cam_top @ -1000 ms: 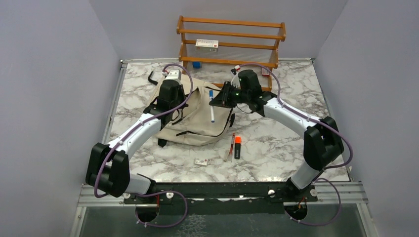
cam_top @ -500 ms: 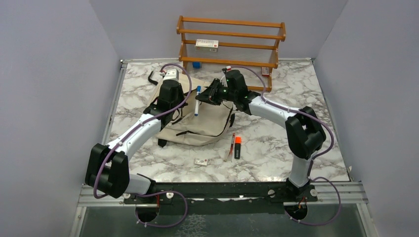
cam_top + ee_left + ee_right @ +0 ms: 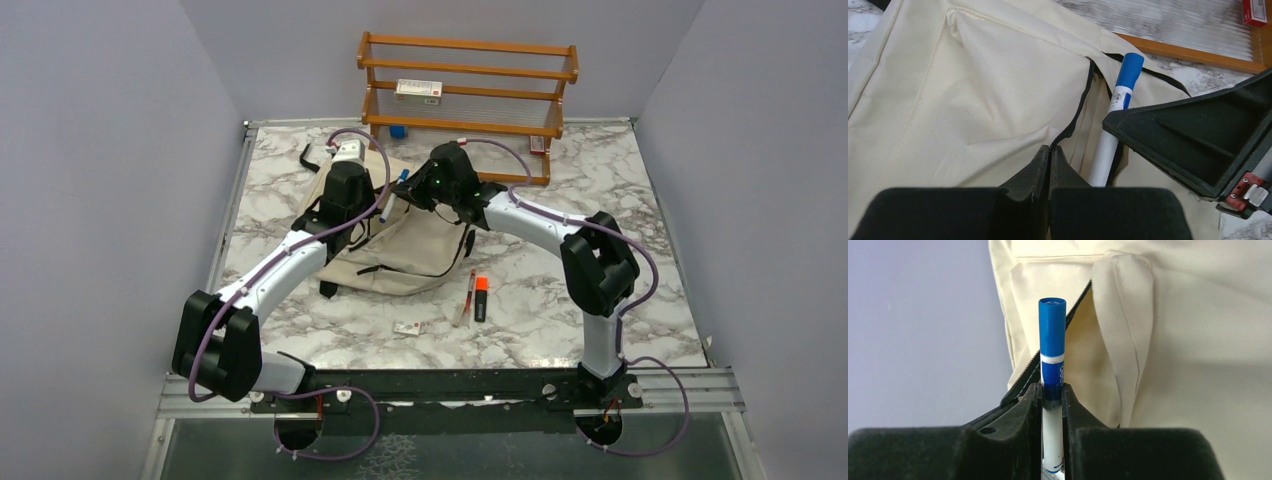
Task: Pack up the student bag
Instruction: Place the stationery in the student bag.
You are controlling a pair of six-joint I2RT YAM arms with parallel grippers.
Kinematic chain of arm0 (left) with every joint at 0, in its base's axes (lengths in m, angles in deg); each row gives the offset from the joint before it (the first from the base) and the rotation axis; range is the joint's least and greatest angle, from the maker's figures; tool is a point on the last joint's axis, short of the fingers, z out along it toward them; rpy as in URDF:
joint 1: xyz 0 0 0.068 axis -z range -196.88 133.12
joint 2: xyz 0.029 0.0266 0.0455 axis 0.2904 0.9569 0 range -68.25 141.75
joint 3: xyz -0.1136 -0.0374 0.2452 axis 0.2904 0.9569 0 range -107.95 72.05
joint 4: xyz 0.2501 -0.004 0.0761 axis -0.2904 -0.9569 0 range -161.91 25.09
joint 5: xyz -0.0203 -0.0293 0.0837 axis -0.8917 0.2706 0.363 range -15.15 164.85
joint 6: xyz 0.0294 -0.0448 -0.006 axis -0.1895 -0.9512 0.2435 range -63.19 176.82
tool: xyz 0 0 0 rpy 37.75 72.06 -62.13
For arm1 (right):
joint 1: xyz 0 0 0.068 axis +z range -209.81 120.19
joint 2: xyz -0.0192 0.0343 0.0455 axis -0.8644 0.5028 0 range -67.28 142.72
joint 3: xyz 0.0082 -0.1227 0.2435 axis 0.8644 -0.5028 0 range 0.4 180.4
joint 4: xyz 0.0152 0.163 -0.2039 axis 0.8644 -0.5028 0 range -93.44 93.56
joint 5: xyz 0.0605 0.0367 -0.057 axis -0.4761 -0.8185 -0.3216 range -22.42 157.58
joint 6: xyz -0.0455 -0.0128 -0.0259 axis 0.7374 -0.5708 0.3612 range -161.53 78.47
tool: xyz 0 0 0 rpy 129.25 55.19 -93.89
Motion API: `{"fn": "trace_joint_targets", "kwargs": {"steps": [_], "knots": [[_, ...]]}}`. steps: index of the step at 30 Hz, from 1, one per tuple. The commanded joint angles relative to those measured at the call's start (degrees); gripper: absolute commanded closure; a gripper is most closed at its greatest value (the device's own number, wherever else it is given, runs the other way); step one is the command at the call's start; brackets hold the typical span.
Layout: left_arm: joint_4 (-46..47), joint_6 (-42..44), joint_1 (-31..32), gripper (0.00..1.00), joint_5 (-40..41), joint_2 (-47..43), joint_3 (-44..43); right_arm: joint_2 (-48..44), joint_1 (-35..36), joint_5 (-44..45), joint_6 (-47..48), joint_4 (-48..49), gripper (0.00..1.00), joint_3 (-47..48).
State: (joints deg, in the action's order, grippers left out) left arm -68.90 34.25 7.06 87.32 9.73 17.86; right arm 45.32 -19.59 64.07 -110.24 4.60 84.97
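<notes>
The cream student bag (image 3: 410, 245) lies at the back left of the marble table; it also fills the left wrist view (image 3: 973, 90) and the right wrist view (image 3: 1188, 340). My left gripper (image 3: 1050, 150) is shut on the bag's black zipper edge (image 3: 1075, 115), holding the opening. My right gripper (image 3: 1052, 390) is shut on a white marker with a blue cap (image 3: 1052, 335), held at the bag's opening. The marker also shows in the top view (image 3: 394, 195) and in the left wrist view (image 3: 1115, 110), its lower end still just outside the opening.
A wooden rack (image 3: 468, 85) stands at the back with a small box (image 3: 418, 90) on a shelf. An orange highlighter (image 3: 481, 297), a pen (image 3: 467, 296) and a small flat item (image 3: 407, 327) lie in front of the bag.
My right gripper has carried the marker leftward across the bag to the opening beside my left gripper. The left arm has stayed in place.
</notes>
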Motion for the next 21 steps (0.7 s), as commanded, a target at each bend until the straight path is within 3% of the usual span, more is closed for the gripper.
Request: {"fn": "trace_joint_targets", "kwargs": {"steps": [1, 9, 17, 21], "knots": [[1.6, 0.9, 0.4, 1.0, 0.0, -1.2, -2.6, 1.7, 1.6, 9.8, -3.6, -6.2, 0.99, 1.8], [1.1, 1.2, 0.7, 1.0, -0.1, -1.1, -3.1, 4.7, 3.7, 8.5, -3.4, -6.4, 0.99, 4.2], [1.1, 2.1, 0.7, 1.0, -1.0, -1.1, -3.0, 10.6, 4.5, -1.8, 1.5, 0.7, 0.99, 9.1], [0.9, 2.4, 0.8, 1.0, -0.8, -1.3, -2.8, 11.0, 4.6, -2.0, 4.2, 1.7, 0.7, 10.3]]}}
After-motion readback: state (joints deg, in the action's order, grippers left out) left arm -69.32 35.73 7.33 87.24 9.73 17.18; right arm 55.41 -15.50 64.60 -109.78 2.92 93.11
